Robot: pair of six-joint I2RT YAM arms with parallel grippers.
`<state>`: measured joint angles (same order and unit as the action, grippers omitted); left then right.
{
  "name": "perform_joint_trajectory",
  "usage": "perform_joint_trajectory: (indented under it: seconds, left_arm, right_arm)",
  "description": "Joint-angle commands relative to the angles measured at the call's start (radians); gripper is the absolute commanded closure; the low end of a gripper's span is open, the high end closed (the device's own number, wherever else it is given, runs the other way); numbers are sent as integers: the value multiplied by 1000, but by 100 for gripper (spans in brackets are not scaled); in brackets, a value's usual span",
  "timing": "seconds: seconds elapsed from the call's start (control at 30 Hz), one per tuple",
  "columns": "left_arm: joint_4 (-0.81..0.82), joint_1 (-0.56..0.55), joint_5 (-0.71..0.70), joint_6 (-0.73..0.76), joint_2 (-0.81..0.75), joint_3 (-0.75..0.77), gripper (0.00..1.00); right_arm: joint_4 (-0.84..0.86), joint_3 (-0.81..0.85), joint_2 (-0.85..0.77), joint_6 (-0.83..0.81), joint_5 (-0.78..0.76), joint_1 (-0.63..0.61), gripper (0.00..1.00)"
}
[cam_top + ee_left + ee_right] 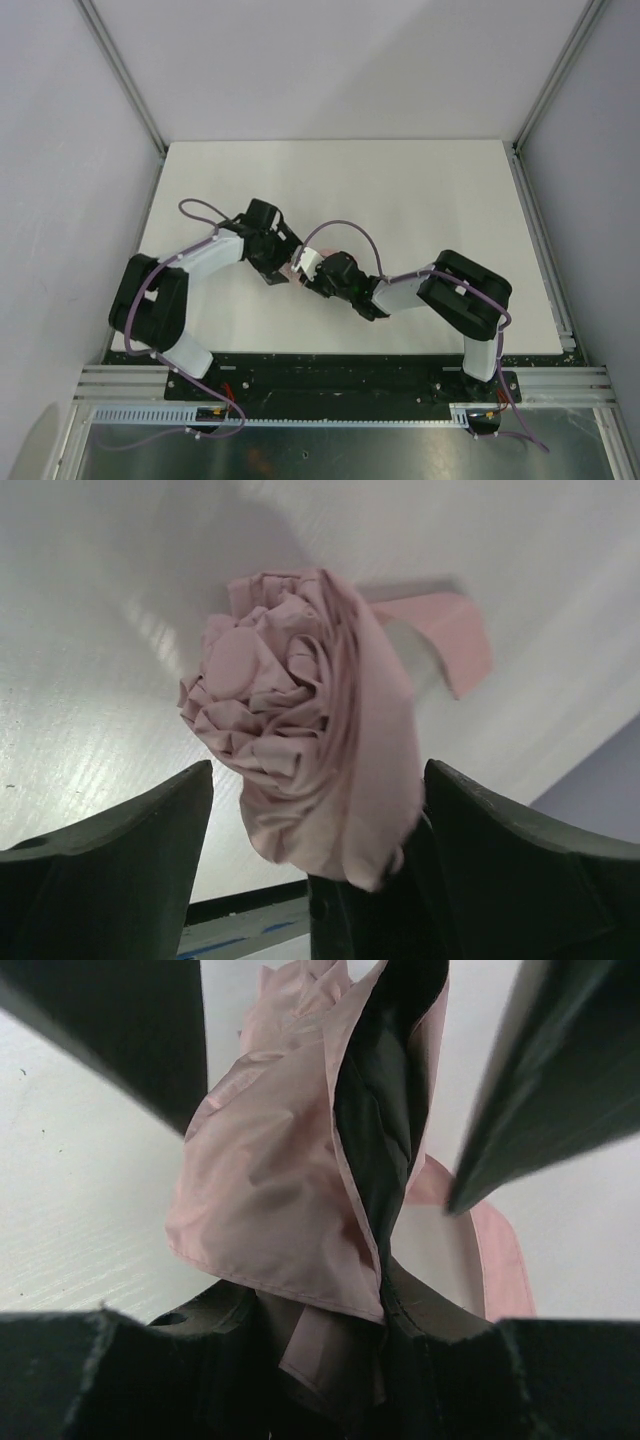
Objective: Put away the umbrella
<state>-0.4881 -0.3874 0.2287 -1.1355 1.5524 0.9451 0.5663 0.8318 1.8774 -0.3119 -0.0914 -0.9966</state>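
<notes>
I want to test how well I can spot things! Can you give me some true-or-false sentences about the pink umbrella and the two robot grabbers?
1. The umbrella is scrunched into a pink bundle. True.
2. The left gripper is squeezed shut on it. False: its fingers stand wide apart, one on each side of the bundle.
3. The right gripper is holding the umbrella. True.
4. The umbrella lies alone at the far edge of the table. False: it sits between the two grippers, near the middle.
5. A pink strap sticks out from the bundle. True.
</notes>
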Motion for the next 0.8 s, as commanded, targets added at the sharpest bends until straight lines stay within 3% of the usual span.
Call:
perform_joint_trajectory:
  seconds: [0.0,0.2,0.43,0.6,0.77]
  left_arm:
    - [2,-47,-61,-14,30,28,16]
    - [56,-63,-123,-23,32,-36,40]
    - [228,-78,-166,-9,0,-169,61]
    - [312,-88,-177,0,-6,-228,71]
    - [352,-105,-172,-7,30,-266,70]
  right_arm:
    - [-33,-17,26,13,49,8,100]
    - [-70,0,28,79,180,36,100]
    - [-231,78,59,247,501,116,100]
    - [-308,137,102,423,728,178,100]
    - [-265,160,161,638,880,236,100]
